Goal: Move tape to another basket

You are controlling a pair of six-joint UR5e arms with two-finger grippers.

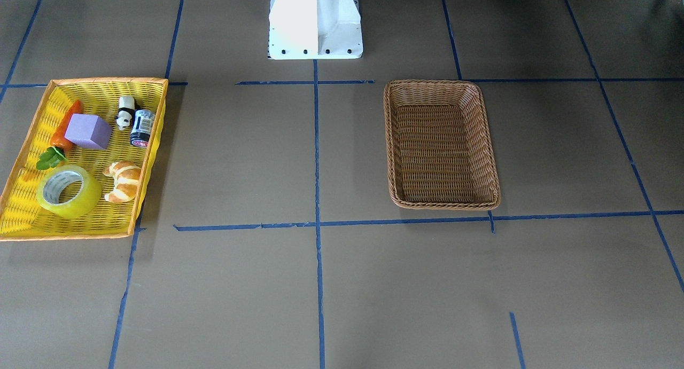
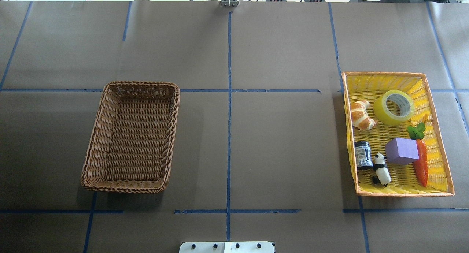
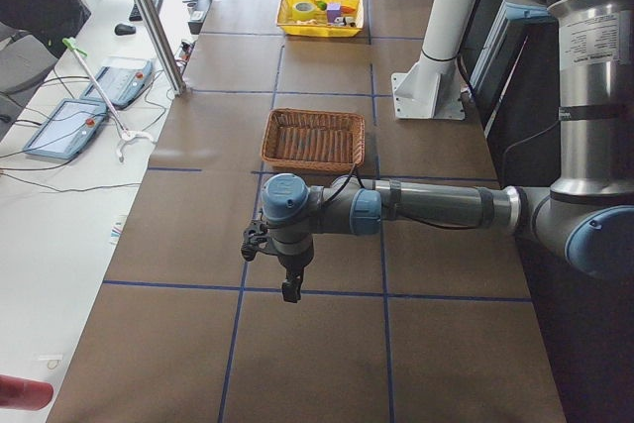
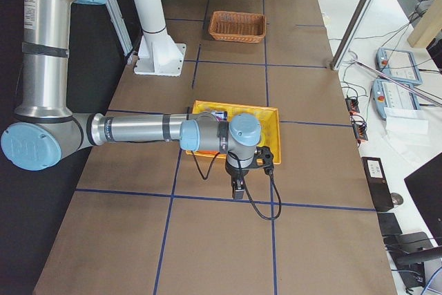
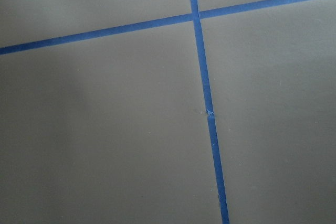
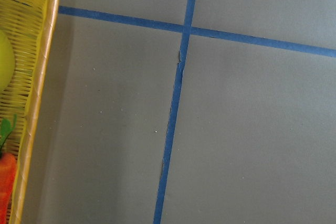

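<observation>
Closest to the lens at the bench's (image 2: 285, 154) left end, the left arm (image 3: 426, 207) stretches out level. The left gripper (image 3: 289, 290) hangs pointing down over bare brown surface. How far its jaws stand apart cannot be told from this side view. Its wrist camera looks straight down on crossing blue lines (image 5: 198, 17).

Over at the right end, same story: the right arm (image 4: 138, 129) reaches out level. The right gripper (image 4: 238, 191) points down just beside the yellow basket (image 2: 403, 192), on its side toward the bench's right edge. The jaws' opening cannot be told there either.

And the tape (image 2: 384, 114) lies inside that yellow basket, hole facing up, at the basket's end toward the bench's far edge, across from the robot. Sharing the basket are a croissant (image 2: 361, 115) just beside the tape and a purple block (image 2: 402, 150). A carrot (image 2: 422, 161) lies along the wall nearest the right edge, with a panda figure (image 2: 381, 168) and a dark jar (image 2: 362, 155) alongside.

The brown wicker basket (image 2: 122, 185) sits on the bench's left half, well apart from the yellow one and from both grippers.
</observation>
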